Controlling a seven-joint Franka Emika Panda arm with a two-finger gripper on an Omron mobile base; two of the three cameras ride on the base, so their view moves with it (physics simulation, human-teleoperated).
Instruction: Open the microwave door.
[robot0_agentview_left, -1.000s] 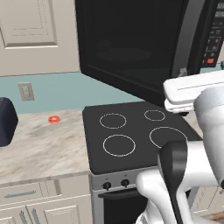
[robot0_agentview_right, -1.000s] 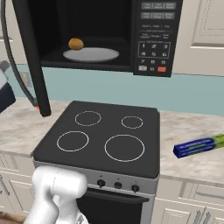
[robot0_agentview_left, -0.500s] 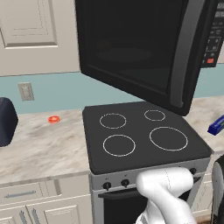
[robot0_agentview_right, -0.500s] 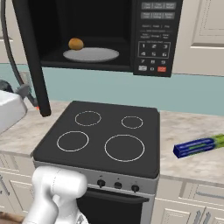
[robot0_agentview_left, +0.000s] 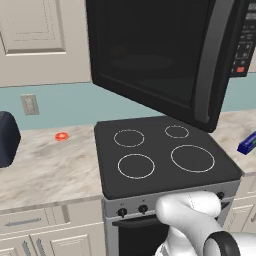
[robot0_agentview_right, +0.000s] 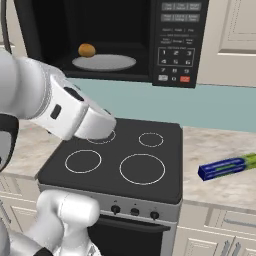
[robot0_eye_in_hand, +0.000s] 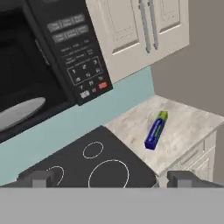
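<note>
the microwave (robot0_agentview_right: 125, 40) hangs above the stove (robot0_agentview_right: 125, 155), and the door (robot0_agentview_left: 150, 55) stands swung well out to the left on its hinge, so the cavity lies bare, with a plate (robot0_agentview_right: 104, 62) and a small orange thing (robot0_agentview_right: 87, 50) inside. the door looks like a stiff, glossy slab, light enough to swing freely but slippery on its face. the place to take it is the long bar handle (robot0_agentview_left: 212, 60) down its free edge, which gives a hooked grip far from the hinge. the gripper (robot0_eye_in_hand: 111, 178) hangs over the stove with nothing between the fingers (robot0_eye_in_hand: 37, 177), which stand wide apart. it points at the keypad (robot0_eye_in_hand: 81, 65) and a blue box (robot0_eye_in_hand: 155, 130) on the counter (robot0_eye_in_hand: 192, 118). i judge the opening done, or nearly so.
</note>
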